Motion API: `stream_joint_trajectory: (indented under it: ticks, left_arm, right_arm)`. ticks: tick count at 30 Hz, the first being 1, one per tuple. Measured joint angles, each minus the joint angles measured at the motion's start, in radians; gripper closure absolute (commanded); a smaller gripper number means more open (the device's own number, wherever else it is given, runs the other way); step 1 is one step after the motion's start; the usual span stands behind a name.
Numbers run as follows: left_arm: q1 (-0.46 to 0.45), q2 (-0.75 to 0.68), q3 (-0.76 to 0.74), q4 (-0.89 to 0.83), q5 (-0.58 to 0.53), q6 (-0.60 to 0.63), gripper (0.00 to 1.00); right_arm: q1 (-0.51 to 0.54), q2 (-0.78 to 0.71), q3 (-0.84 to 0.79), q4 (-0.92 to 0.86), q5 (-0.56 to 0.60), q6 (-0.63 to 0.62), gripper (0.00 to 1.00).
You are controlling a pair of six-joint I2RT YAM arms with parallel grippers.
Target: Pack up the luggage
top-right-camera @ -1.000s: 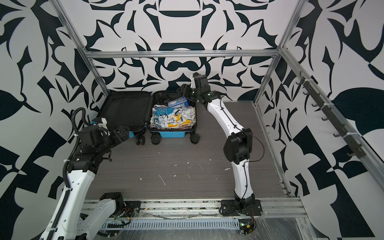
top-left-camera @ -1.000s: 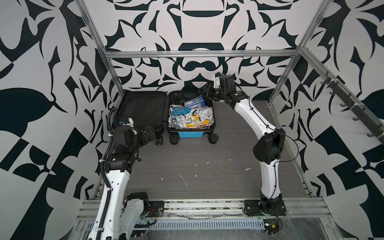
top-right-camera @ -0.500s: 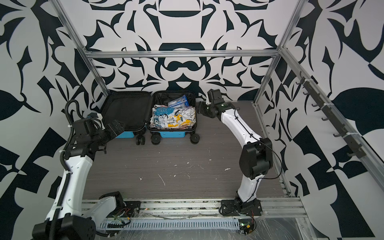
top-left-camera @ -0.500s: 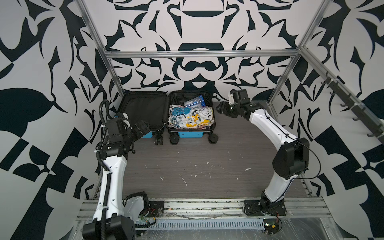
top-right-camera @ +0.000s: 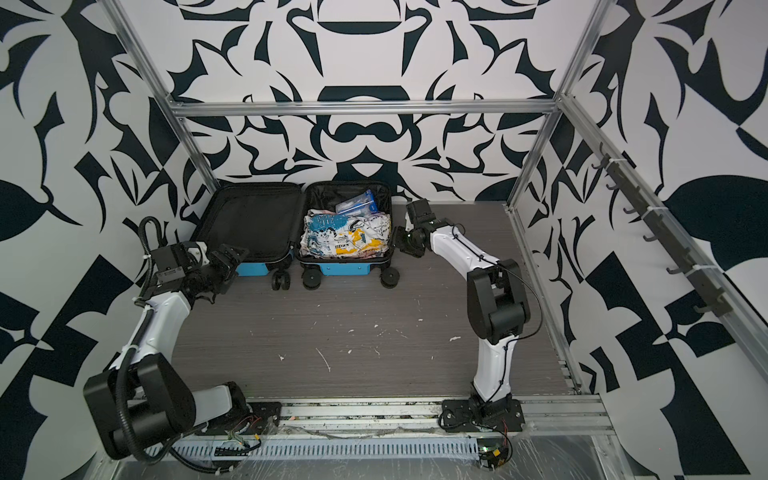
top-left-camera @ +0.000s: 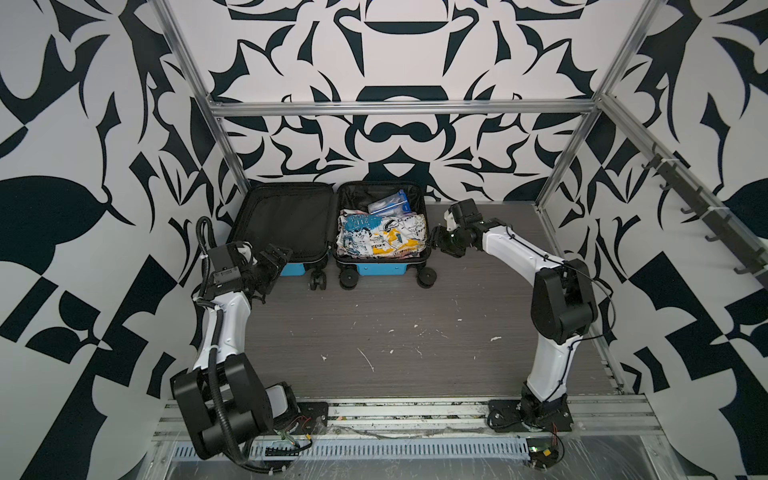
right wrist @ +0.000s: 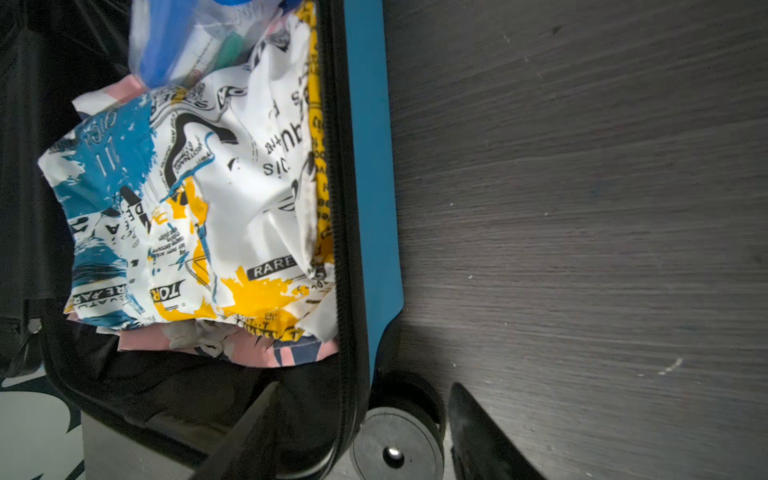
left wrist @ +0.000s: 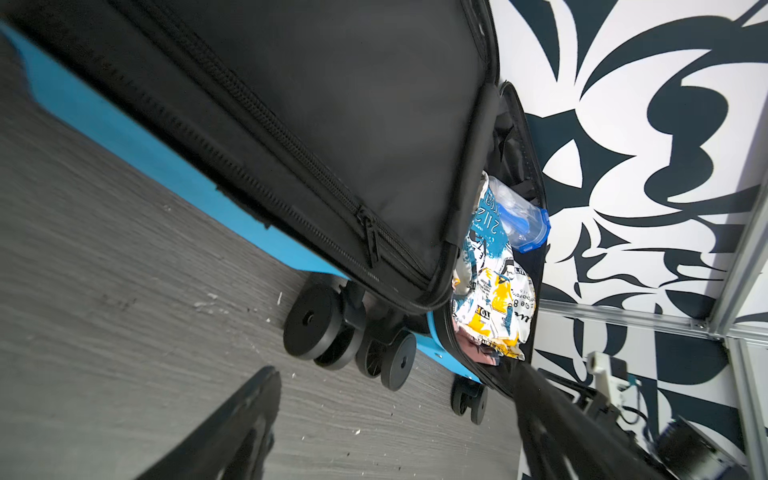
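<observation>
The luggage [top-left-camera: 380,269] [top-right-camera: 347,269] lies open flat at the back of the table, blue shell down. Its left half [top-left-camera: 286,220] [left wrist: 332,104] shows bare black lining. Its right half holds printed white, blue and yellow clothes [top-left-camera: 380,237] [right wrist: 208,199] and a clear pouch [top-left-camera: 388,203] [right wrist: 195,41]. My left gripper [top-left-camera: 276,255] [top-right-camera: 230,253] [left wrist: 397,374] hangs open at the left half's front corner, holding nothing. Beside the right half's outer wall [right wrist: 370,166], my right gripper [top-left-camera: 436,241] [top-right-camera: 399,239] [right wrist: 362,388] is open near a wheel [right wrist: 395,453], one finger over the inside, one outside.
Aluminium frame posts [top-left-camera: 232,166] [top-left-camera: 561,174] stand close behind the suitcase, with patterned walls all round. A rail of black hooks [top-left-camera: 706,216] runs along the right wall. The grey table [top-left-camera: 395,332] in front is flecked with white scraps.
My right gripper has swung from the suitcase's back edge round to its right side, lower and nearer the front. My left arm has folded down, its gripper staying near the left half's front corner.
</observation>
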Motion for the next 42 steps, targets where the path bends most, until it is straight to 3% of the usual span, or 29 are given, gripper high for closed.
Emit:
stream_joint_trajectory:
  ticks: [7, 14, 16, 20, 26, 33, 42]
  left_arm:
    - [0.035, 0.154, 0.013, 0.078, 0.017, -0.046, 0.13]
    - [0.042, 0.236, 0.030, 0.183, 0.025, -0.110, 0.14]
    - [0.043, 0.261, 0.050, 0.204, 0.030, -0.122, 0.20]
    - [0.047, 0.296, 0.070, 0.210, 0.044, -0.145, 0.29]
    - [0.044, 0.257, 0.069, 0.177, 0.049, -0.112, 0.29]
    - [0.043, 0.082, 0.109, -0.014, -0.002, 0.065, 0.28]
    - [0.042, 0.010, 0.179, -0.143, -0.148, 0.214, 0.31]
  right_arm:
    - [0.012, 0.078, 0.001, 0.035, -0.026, 0.023, 0.59]
    - [0.017, 0.082, 0.004, 0.065, -0.011, 0.076, 0.93]
    - [0.017, 0.076, 0.003, 0.064, 0.014, 0.086, 1.00]
    - [0.017, 0.053, -0.034, 0.094, 0.043, 0.090, 1.00]
    - [-0.003, -0.017, -0.147, 0.160, 0.049, 0.090, 1.00]
    - [-0.076, -0.121, -0.276, 0.165, 0.025, 0.032, 1.00]
    - [-0.238, -0.291, -0.453, 0.090, -0.049, -0.127, 1.00]
